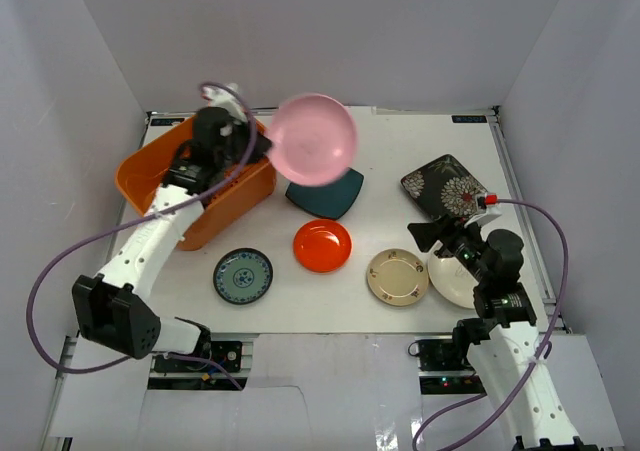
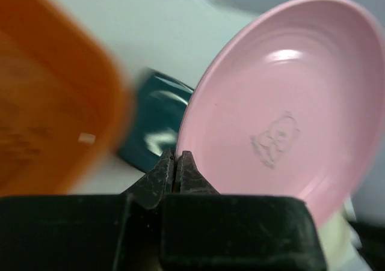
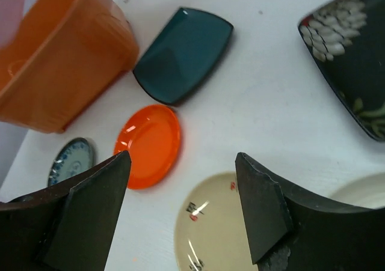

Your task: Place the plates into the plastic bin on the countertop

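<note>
Top external view: a pink plate is gripped by the left claw beside the bin, while six plates lie on the desk.

The orange bin is set askew at the far-left corner of the desk. The left claw is closed tight on the rim of the pink plate, which is held tilted on edge just right of the bin's rim, over the teal plate. Toward the near edge, a green-blue plate, a red plate, a beige plate and a cream plate are laid in a loose row. A black plate is seen by the right edge. The right claw is spread wide with nothing in it, between the black plate and the beige and cream ones; the cream plate is partly hidden by that arm.
</note>
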Motion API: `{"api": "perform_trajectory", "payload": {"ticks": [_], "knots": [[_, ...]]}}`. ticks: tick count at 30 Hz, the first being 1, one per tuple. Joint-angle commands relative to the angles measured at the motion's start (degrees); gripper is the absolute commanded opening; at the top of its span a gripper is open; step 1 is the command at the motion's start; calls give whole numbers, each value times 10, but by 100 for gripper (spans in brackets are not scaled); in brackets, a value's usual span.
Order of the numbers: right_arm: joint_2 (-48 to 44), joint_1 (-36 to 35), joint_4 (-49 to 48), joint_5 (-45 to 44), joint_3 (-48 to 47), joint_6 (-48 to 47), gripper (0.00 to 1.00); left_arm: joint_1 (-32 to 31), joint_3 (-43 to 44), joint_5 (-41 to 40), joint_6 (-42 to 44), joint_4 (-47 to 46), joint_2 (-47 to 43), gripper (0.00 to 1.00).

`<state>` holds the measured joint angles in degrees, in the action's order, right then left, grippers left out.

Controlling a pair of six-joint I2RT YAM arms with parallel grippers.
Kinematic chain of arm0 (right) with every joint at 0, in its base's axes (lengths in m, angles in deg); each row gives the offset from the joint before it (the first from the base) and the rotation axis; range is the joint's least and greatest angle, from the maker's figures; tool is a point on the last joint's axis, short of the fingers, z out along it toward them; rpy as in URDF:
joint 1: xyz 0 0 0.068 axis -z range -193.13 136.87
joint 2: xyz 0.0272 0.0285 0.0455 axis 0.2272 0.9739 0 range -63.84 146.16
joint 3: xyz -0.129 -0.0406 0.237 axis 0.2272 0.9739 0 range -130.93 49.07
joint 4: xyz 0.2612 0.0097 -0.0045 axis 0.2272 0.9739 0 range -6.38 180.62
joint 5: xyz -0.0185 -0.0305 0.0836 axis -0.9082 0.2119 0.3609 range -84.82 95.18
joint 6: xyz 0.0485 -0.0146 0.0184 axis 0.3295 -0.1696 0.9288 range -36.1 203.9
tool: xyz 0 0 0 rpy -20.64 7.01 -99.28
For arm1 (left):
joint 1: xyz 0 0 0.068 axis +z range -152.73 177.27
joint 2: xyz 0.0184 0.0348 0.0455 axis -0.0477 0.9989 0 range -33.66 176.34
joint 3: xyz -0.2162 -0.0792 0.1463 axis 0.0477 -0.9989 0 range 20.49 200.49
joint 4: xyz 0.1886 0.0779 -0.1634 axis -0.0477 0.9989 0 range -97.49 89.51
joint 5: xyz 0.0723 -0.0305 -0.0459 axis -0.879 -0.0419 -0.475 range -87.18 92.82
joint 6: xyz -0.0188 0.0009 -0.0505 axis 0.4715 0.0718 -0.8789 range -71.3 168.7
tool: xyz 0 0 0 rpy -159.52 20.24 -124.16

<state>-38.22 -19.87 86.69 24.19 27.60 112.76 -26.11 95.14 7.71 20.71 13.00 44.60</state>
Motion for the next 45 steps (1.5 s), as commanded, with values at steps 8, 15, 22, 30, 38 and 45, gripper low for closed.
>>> {"api": "perform_trajectory", "payload": {"ticks": [8, 15, 22, 30, 38, 45], "knots": [[-22, 2, 97, 15, 26, -16, 74, 327, -46, 9, -85, -4, -60, 0], [-14, 2, 115, -18, 9, -43, 75, 335, -71, -40, -59, 30, -41, 0], [7, 2, 116, -55, 20, -34, 76, 335, -108, -118, -38, 32, -20, 2], [15, 2, 112, -96, 23, -16, 76, 335, -128, -115, -35, 10, 16, 46], [31, 2, 126, -186, 7, -6, 67, 335, -138, -59, -52, -25, -9, 69], [38, 4, 144, -373, 24, 40, 8, 270, -158, 40, -55, -59, -173, 72]]}}
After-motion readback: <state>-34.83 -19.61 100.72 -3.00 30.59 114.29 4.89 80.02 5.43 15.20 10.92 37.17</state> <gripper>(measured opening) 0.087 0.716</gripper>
